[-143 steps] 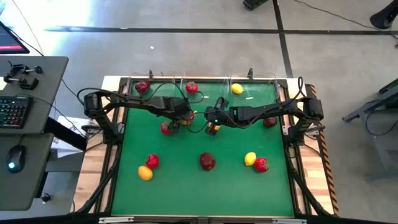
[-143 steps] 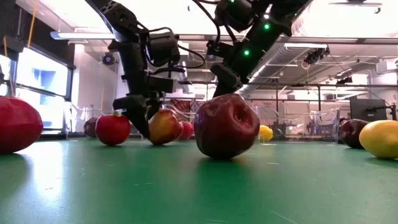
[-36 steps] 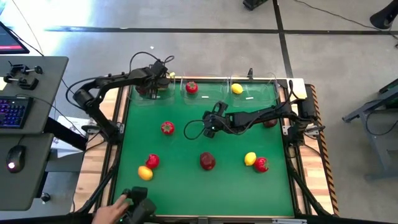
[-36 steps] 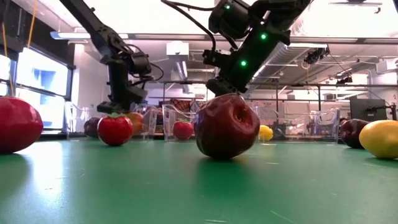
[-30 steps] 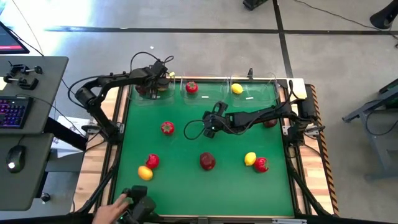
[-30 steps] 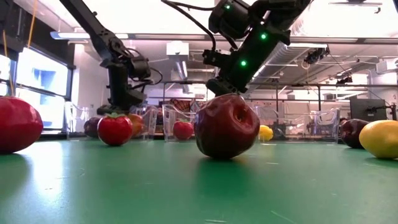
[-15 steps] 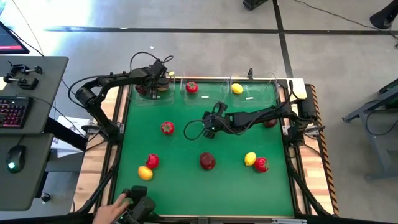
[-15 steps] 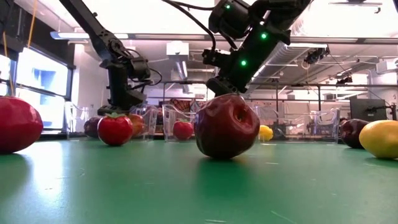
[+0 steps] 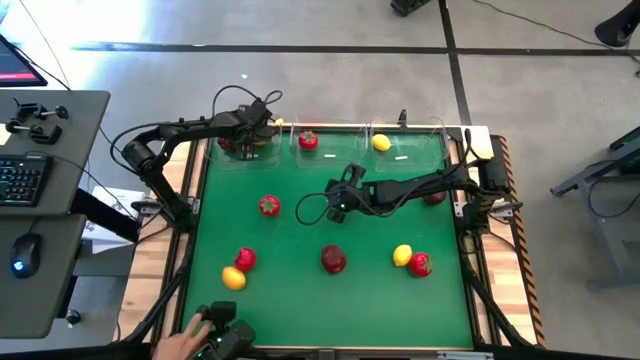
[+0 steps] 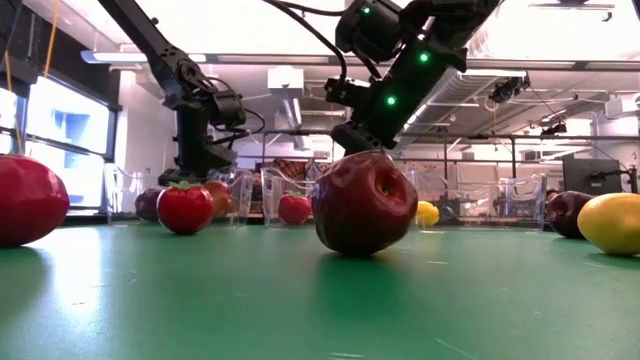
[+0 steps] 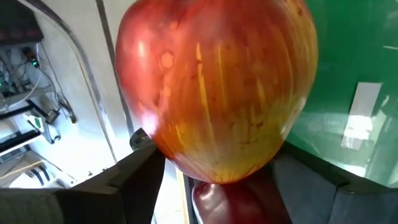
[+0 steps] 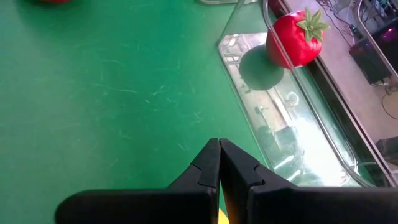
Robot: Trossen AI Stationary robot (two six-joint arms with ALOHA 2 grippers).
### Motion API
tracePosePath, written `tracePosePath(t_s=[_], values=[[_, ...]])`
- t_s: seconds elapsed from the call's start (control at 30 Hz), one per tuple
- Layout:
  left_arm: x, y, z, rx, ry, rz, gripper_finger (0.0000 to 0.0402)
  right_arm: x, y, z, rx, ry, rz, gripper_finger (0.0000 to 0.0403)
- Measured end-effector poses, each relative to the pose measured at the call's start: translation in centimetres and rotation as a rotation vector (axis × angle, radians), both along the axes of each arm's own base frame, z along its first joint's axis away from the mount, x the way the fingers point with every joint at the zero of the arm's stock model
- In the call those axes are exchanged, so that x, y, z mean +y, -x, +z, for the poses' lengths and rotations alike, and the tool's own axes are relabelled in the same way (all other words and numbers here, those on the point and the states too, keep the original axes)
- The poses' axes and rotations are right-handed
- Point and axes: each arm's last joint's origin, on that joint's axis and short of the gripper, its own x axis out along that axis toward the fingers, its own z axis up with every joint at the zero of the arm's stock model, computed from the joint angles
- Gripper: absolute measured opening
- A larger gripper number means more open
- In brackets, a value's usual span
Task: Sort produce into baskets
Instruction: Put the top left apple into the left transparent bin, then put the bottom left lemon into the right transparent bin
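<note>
Over the leftmost clear plastic bin (image 9: 238, 152), the left gripper (image 9: 248, 141) spreads wide around a red-orange streaked apple (image 11: 217, 87), apparently releasing it onto a dark apple inside; the right gripper (image 12: 219, 163), closed and empty, waits mid-bench (image 9: 300, 300).

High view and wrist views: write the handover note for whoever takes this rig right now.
Left gripper: over the left bin, with a red-orange apple at it, above a dark red apple in the bin; grip unclear.
Right gripper: shut, empty, mid-mat.
Done: one green-topped red fruit in the middle bin, one lemon in the right bin.
Left: seven loose fruits on the green mat.
</note>
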Motion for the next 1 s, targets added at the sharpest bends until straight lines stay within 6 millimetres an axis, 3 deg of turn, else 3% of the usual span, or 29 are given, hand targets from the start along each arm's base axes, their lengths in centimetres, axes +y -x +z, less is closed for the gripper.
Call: tracePosePath(t_s=[0.47,0.73,0.87,1.0], values=[[0.1,-0.1,0.2,0.009,-0.051,0.037,0.0281,0.2,0.0,0.0,0.001,-0.004,0.007,0.0000],[-0.6,0.1,0.5,0.202,-0.129,0.043,0.0279,0.2,0.0,0.0,0.002,-0.002,0.009,0.0000],[-1.0,0.2,1.4,0.168,-0.183,0.106,0.0256,0.1,0.0,0.0,0.003,0.011,-0.001,0.0000],[-2.1,0.2,3.1,0.061,-0.207,0.162,0.0201,0.0,0.0,0.1,-0.012,0.037,-0.032,0.0000]])
